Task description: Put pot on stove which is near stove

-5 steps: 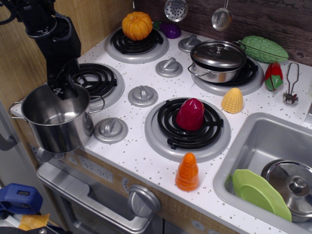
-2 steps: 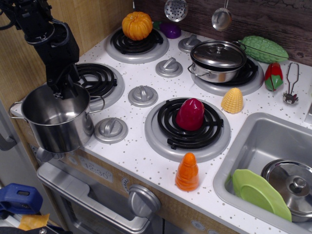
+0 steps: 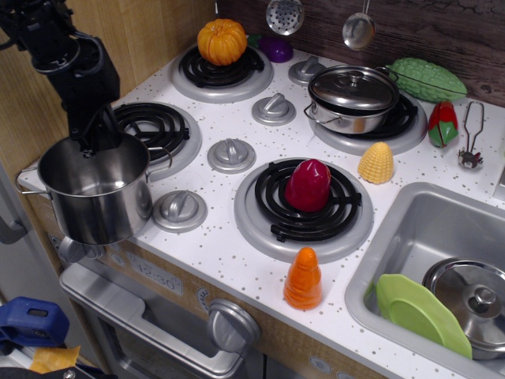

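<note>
- Hanging at the counter's front-left corner, the tall shiny steel pot point(image 3: 95, 197) stays upright, its far rim pinched by the black gripper point(image 3: 93, 140).
- Just beyond-right lies the white speckled stove's point(image 3: 229, 237) empty front-left coil burner point(image 3: 154, 130).

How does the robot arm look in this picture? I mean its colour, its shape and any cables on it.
The arm is black all over and built of blocky, angular segments. Thin dark cables loop along its side. It narrows downward to a small black hand with slim fingers. No markings or labels can be made out.
</note>
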Robot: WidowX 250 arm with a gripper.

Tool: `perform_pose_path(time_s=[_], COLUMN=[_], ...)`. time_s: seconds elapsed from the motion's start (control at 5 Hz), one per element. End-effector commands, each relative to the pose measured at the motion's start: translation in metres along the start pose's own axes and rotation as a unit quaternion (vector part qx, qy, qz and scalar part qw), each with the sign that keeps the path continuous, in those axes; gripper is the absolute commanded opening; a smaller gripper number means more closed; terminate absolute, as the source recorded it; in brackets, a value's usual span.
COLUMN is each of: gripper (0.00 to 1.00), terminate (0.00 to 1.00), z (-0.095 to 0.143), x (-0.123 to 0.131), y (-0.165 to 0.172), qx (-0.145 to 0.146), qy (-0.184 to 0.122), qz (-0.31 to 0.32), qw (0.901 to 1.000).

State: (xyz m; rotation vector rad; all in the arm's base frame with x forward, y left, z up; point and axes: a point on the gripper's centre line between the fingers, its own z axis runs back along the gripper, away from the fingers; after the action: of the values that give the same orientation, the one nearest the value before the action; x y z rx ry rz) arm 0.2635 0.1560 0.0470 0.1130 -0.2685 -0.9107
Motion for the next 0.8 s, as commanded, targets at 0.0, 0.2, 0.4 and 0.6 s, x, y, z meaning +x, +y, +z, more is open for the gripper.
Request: perform_pose_path(time_s=[0.0,0.2,0.4,0.6], gripper=[0.0,0.0,0.0,0.0], terminate=[0.0,0.0,0.0,0.0], z=[0.018,0.025,0.031,0.036], x=[0.006,0.006,0.009,0.014], y=[0.003,0.002,0.004,0.009], qx=[0.026,0.04,0.057,0.079], qy=[-0.008,-0.015,-0.02,-0.032], qz=[0.002,0.006,0.01,0.009], qw=[0.9996,0.9991,0.9981,0.9963])
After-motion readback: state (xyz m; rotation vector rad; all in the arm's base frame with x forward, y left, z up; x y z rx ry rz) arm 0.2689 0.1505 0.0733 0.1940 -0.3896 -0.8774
